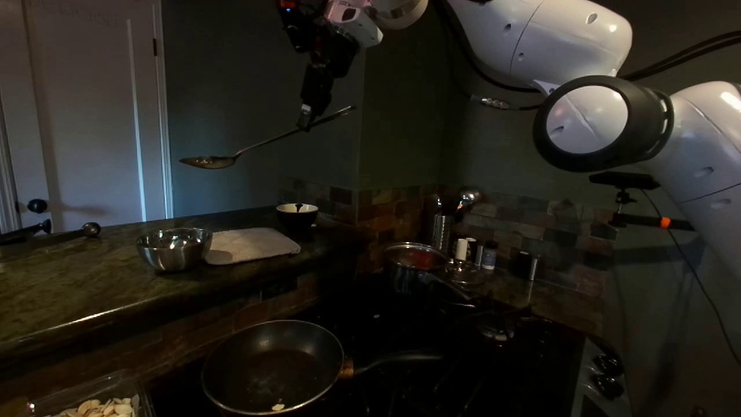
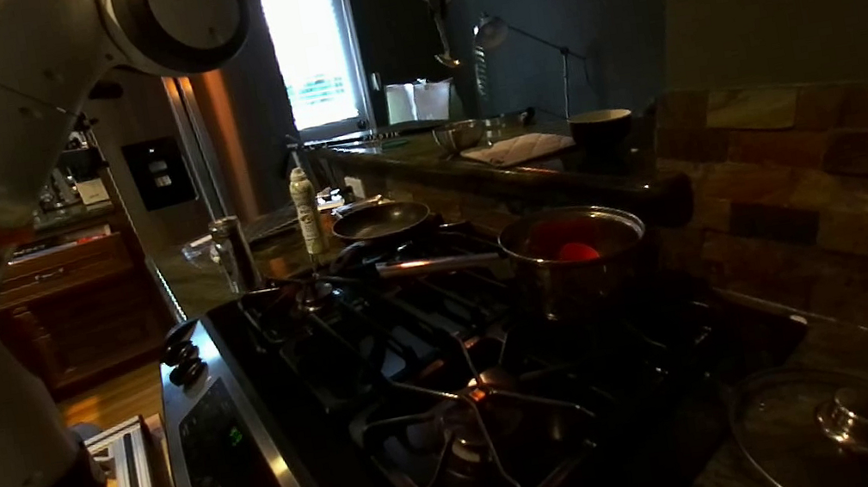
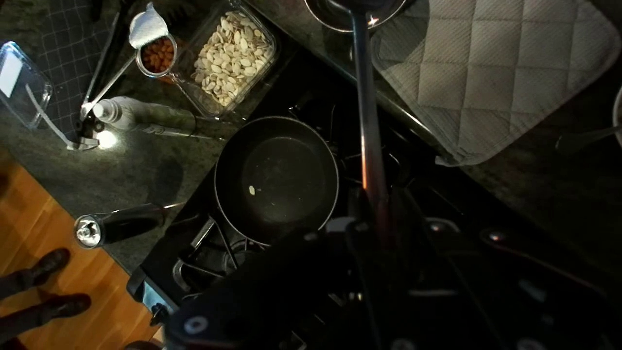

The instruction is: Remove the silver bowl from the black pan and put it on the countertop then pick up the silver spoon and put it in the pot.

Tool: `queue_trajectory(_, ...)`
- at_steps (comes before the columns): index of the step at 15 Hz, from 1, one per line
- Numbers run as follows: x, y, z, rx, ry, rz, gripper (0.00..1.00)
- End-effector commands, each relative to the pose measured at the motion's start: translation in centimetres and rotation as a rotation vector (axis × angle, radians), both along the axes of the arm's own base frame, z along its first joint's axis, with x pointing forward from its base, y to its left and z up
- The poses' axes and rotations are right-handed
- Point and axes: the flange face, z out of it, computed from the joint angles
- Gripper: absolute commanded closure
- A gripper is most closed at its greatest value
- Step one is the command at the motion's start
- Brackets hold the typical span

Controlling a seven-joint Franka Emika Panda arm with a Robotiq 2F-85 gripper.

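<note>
My gripper [image 1: 304, 123] is shut on the handle of the silver spoon [image 1: 209, 162], high above the countertop [image 1: 69, 284]. The spoon tilts, its oval end lower. In the wrist view the spoon [image 3: 368, 97] runs up from between the dark fingers [image 3: 378, 204]. The silver bowl [image 1: 173, 252] sits upright on the countertop; it also shows in an exterior view [image 2: 459, 137]. The black pan [image 1: 275, 370] is on the stovetop, with a pale flake inside. The pot [image 2: 579, 281] stands on the stovetop at the back corner, something red inside it; its long handle points away from the wall.
A pale quilted pad [image 1: 252, 246] touches the silver bowl's side. A small dark bowl [image 1: 297, 216] stands beyond it. A glass lid [image 2: 863, 419] lies near the stove. A box of seeds [image 3: 235, 58], a spray bottle [image 3: 146, 114] and a dark cylinder [image 3: 121, 226] are near the pan.
</note>
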Motion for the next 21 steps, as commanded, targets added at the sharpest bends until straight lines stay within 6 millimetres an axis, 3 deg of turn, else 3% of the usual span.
queue_trajectory(1,0.0,-0.2,0.0,0.0,-0.001,0.004,0.84)
queue_trajectory(6,0.0,0.0,0.0,0.003,-0.002,0.011,0.84)
queue_trajectory(7,0.0,0.0,0.0,0.003,-0.002,0.011,0.96)
queue_trajectory(11,-0.3,1.6,-2.1,0.045,0.071,0.15,0.96)
queue_trajectory(14,-1.2,2.2,-2.1,0.127,0.121,0.235,0.96)
queue_trajectory(21,-1.5,-0.2,-2.2,0.242,0.189,0.211,0.96)
